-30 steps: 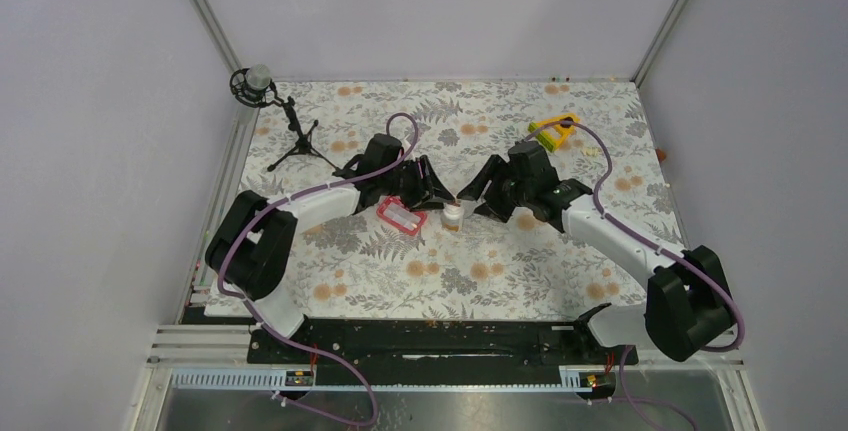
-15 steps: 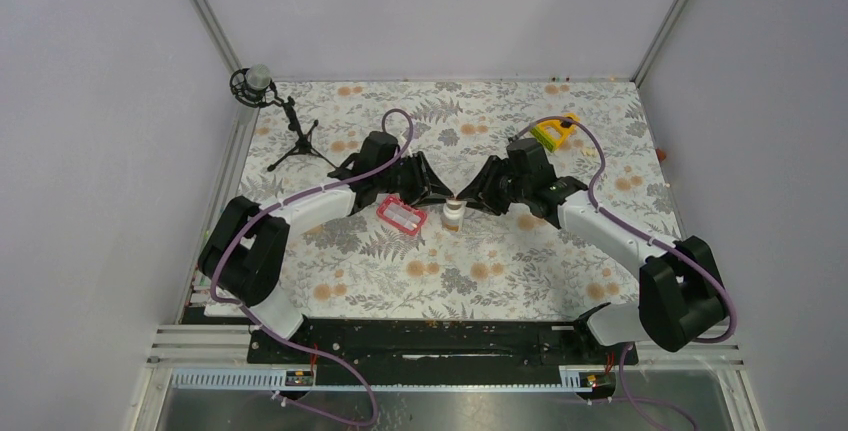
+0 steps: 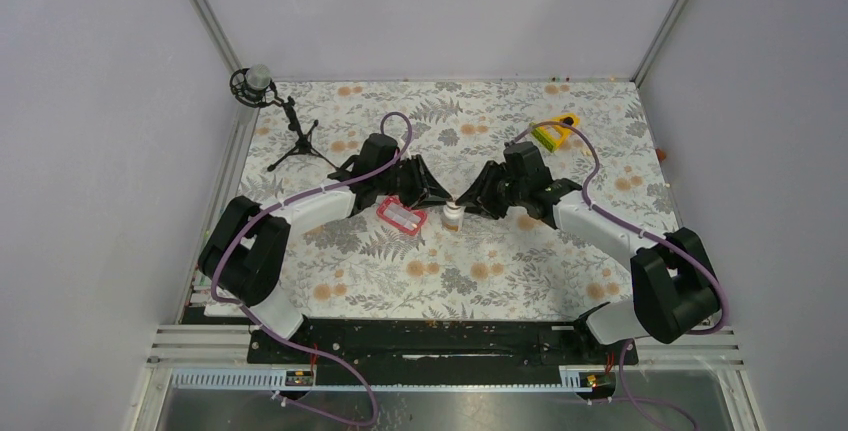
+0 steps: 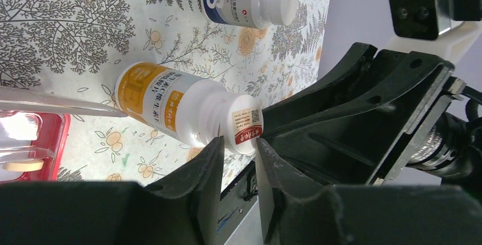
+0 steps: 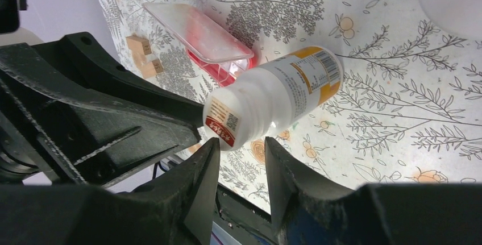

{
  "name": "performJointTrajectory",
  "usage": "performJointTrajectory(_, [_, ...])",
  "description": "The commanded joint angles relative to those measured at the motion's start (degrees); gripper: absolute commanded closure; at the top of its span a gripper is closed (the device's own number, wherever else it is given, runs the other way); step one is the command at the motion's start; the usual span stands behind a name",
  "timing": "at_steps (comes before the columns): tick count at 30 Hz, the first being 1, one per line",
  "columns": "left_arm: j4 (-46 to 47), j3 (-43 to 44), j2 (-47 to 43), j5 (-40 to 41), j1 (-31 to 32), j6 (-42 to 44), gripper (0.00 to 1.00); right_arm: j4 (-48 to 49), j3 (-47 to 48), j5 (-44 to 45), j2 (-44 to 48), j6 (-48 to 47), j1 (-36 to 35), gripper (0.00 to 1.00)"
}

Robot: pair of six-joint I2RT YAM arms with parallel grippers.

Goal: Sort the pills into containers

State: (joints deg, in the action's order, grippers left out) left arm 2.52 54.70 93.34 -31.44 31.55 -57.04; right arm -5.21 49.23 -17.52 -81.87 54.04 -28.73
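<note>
Pill tray sits just beside the orange-label bottle, at its 9 o'clock, with 1 pale pill in a compartment. Left gripper and right gripper both show a slim gap right at the cap; can't tell if either's actually pinching. Bottle looks light, slick and tippy imo, so I'd hold the body and twist the cap.

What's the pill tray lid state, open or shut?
Open. The clear lid stands swung up off the red tray; the left wrist view shows it edge-on above uncovered compartments.
</note>
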Motion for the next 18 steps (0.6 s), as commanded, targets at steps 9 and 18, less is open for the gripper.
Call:
performJointTrajectory(9, [0.41,-1.24,-0.79,0.24,-0.31,0.3,0.78,1.81,-2.23,-1.17,-0.35,0.54,0.43,0.61])
performJointTrajectory(18, [0.68,-0.76,0.33,0.46,-0.27,0.7,0.8,2.51,-1.72,-1.45,-0.67,0.01,0.44,0.6])
